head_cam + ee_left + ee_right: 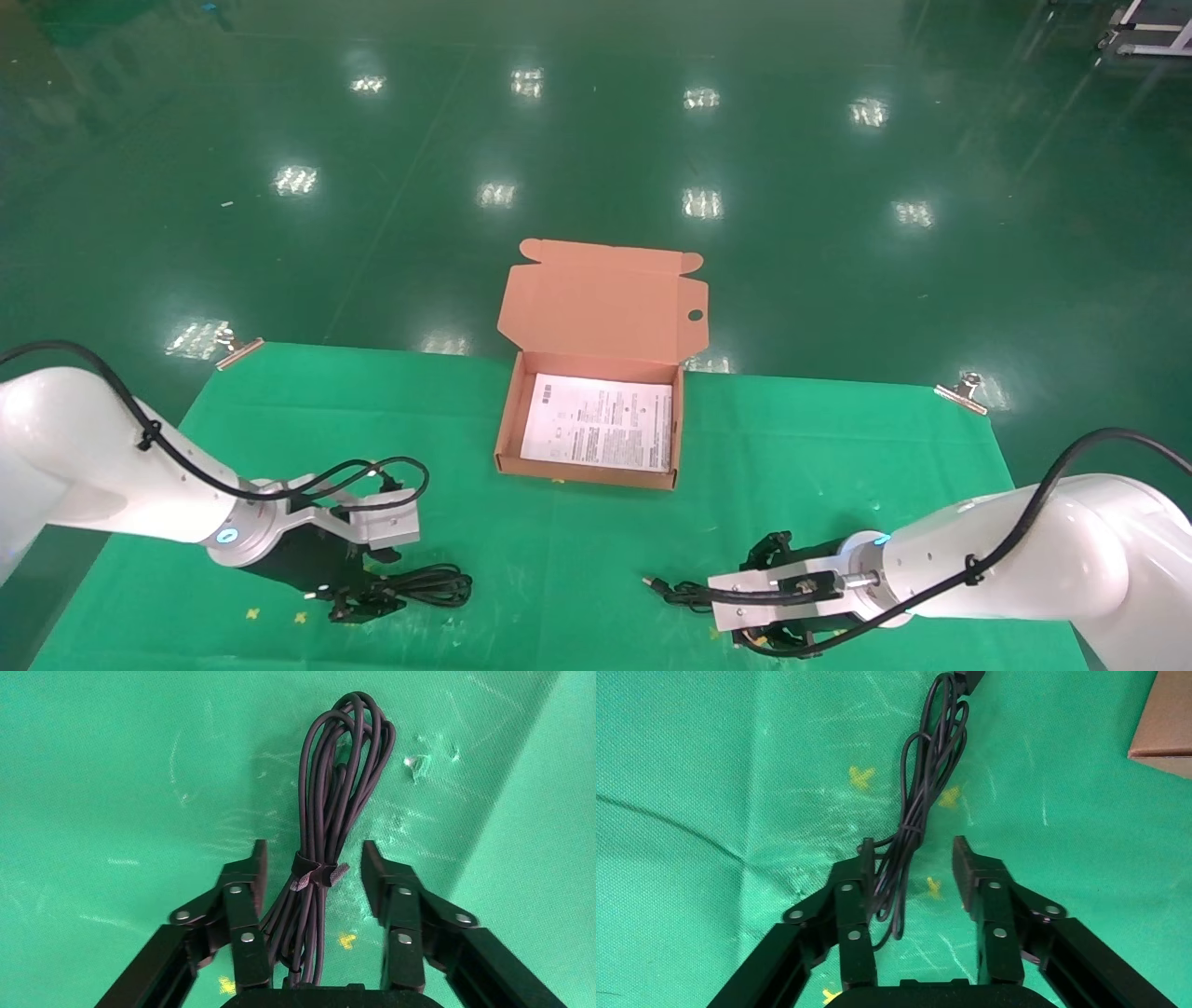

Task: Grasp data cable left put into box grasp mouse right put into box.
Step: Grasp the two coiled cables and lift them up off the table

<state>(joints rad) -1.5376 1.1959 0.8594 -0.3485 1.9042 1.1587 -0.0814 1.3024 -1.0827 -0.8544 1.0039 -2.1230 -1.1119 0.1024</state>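
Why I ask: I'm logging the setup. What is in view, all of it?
box: one, orange-brown, lid open, far centre of the cloth
printed sheet: one, white, inside the box
data cable: one, black, strapped bundle, near left on the cloth
mouse cord: one, thin, black, near right; mouse body not visible
cloth: one, green, covering the table
clips: two, metallic, at the cloth's far corners
left gripper: black, jaws open astride the data cable
right gripper: black, jaws open around the mouse cord
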